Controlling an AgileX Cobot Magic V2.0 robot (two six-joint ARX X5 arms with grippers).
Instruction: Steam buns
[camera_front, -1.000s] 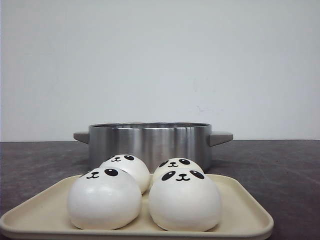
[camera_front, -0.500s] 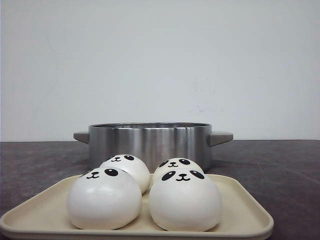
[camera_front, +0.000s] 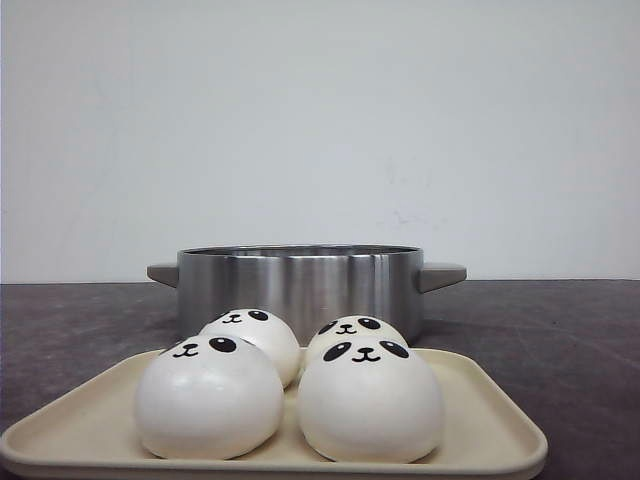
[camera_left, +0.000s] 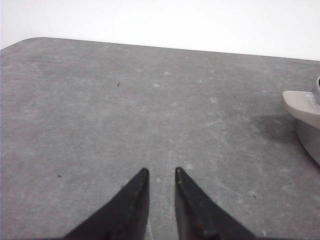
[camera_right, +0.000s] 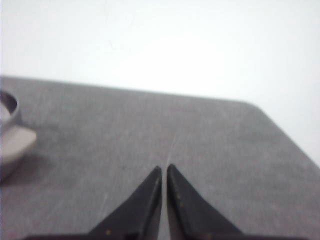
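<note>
Both grippers hang over bare table, away from the food. Left gripper (camera_left: 160, 172) has its dark fingers (camera_left: 131, 205) slightly parted, a narrow strip of grey table (camera_left: 125, 100) showing between the tips, and nothing is held. Right gripper (camera_right: 164, 169) has its fingers (camera_right: 142, 205) drawn together until the tips all but meet, with nothing between them. Neither arm shows in the front view. Four buns (camera_front: 370, 400) sit on a cream tray (camera_front: 490, 425) at the near edge of the table, packed two in front and two behind, each close against its neighbours. Front left bun (camera_front: 208, 395) and the front right one are the largest in view; back left bun (camera_front: 255, 335) and back right bun (camera_front: 350, 328) peek out behind them, all with black panda faces turned up and forward. Just behind the tray stands a steel pot (camera_front: 300, 285), open-topped, with a grey handle (camera_front: 440, 274) sticking out on each side. One handle (camera_left: 302, 105) edges into the left wrist view, and the other (camera_right: 15, 142) shows blurred in the right wrist view, well apart from the fingertips in each.
</note>
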